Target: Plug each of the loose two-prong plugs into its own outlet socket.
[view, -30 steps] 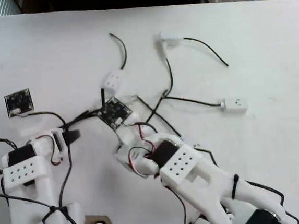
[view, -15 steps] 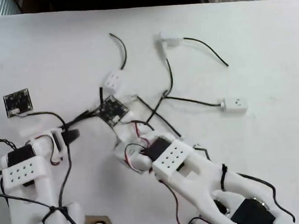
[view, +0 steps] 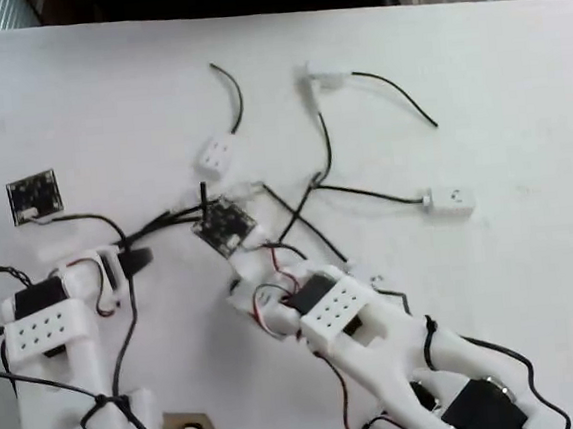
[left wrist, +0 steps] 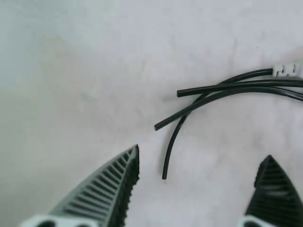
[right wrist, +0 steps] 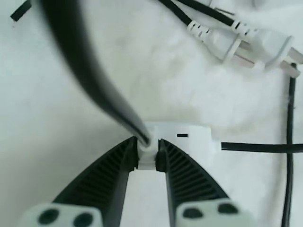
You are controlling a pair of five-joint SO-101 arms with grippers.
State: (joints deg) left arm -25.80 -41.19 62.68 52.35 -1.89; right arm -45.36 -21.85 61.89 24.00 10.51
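Right hand [right wrist: 147, 150] pinching white plug [right wrist: 147, 161]. Plug butts against socket block [right wrist: 185, 137]; prongs hidden, probably only partly seated. To do step well: push straight along prong line, no twist, since block could slide on counter [right wrist: 57, 118]. Two more plugs lie loose just beyond. Left hand [left wrist: 202, 155] spread wide, hovering above bare cable ends [left wrist: 166, 163]. Farther off, free socket [view: 449, 200] sits well apart, past tangled cables.

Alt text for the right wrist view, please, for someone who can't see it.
The right gripper has its fingers shut on a small white plug pressed against a white outlet block, the plug's black cable leading up past the camera. Beyond them two loose white two-prong plugs lie on the table.
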